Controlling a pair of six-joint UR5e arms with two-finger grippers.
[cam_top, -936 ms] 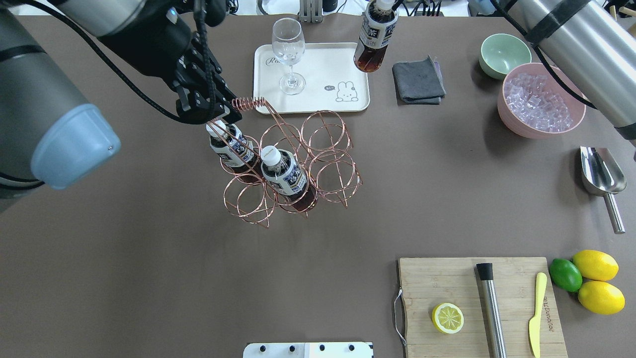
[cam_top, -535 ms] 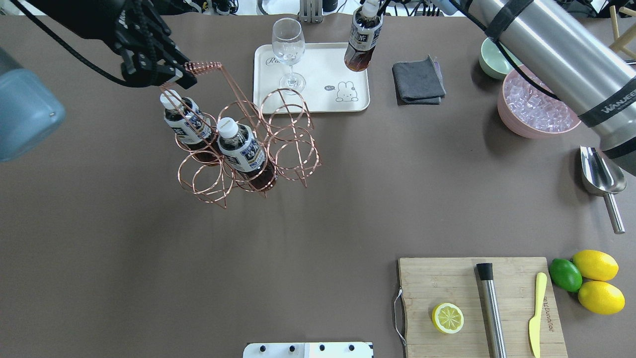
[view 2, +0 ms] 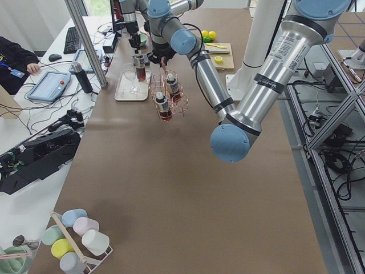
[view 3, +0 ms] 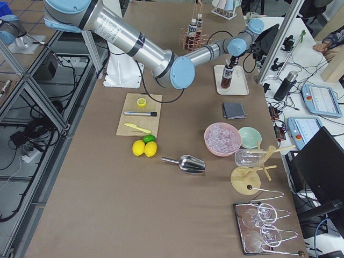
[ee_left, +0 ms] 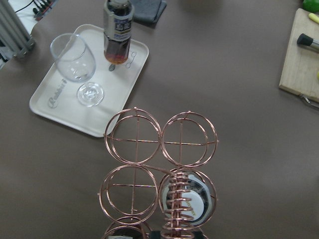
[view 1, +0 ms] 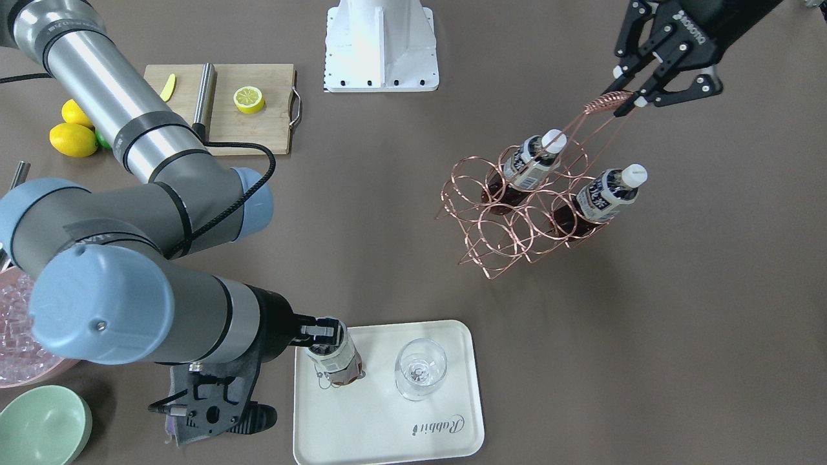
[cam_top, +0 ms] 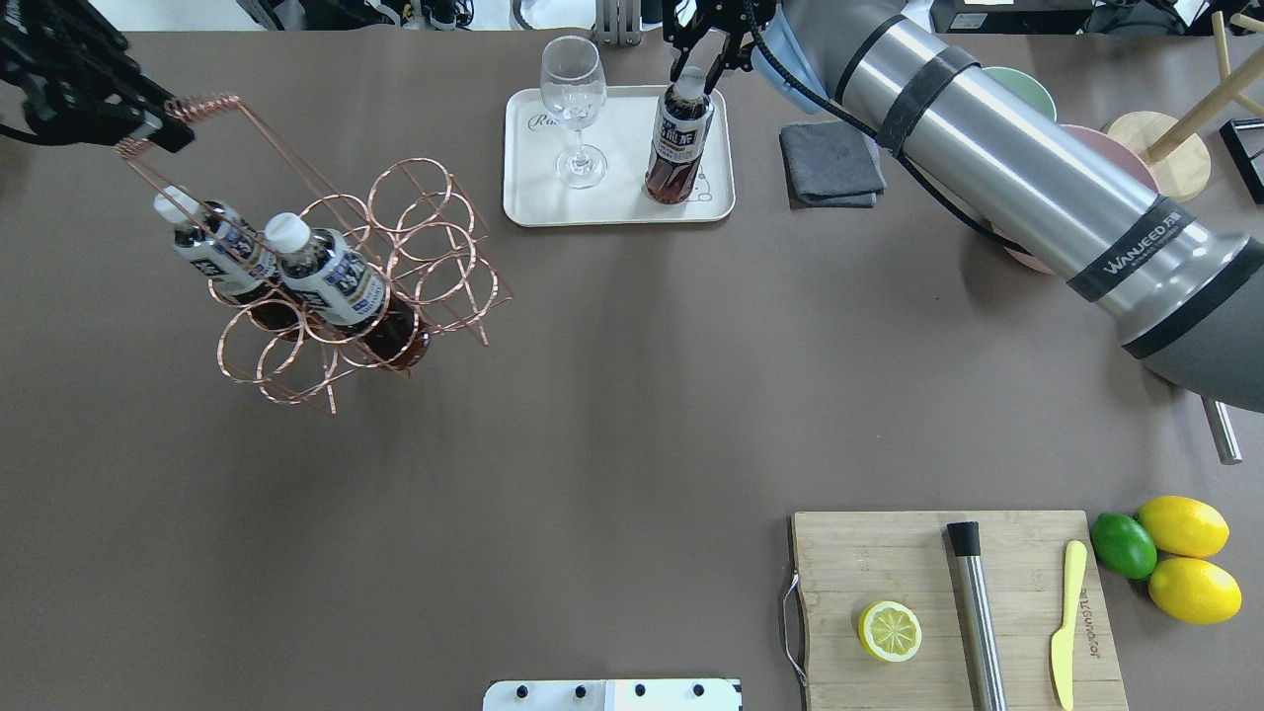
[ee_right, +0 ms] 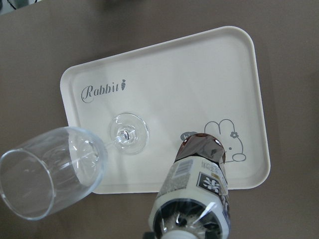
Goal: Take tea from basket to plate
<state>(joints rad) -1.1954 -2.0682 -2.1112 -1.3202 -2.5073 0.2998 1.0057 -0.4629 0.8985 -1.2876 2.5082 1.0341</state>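
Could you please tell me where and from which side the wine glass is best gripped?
Likely the thin stem, below the bowl, approached level from the robot's left: the wine glass stands upright on the tray, with the tea on its right.

Tally of items by kind
tea bottle [cam_top: 679, 138] [cam_top: 222, 255] [cam_top: 338, 283], three; basket [cam_top: 202, 105], one, six rings; plate [cam_top: 622, 197], one; wine glass [cam_top: 574, 89] on it, one; bowl [view 3: 221, 153] [view 3: 250, 137], two; whole lemon [cam_top: 1183, 526] [cam_top: 1195, 591], two; lime [cam_top: 1124, 545], one; lemon half [cam_top: 890, 632], one; cutting board [cam_top: 869, 563], one; cloth [cam_top: 831, 163], one.
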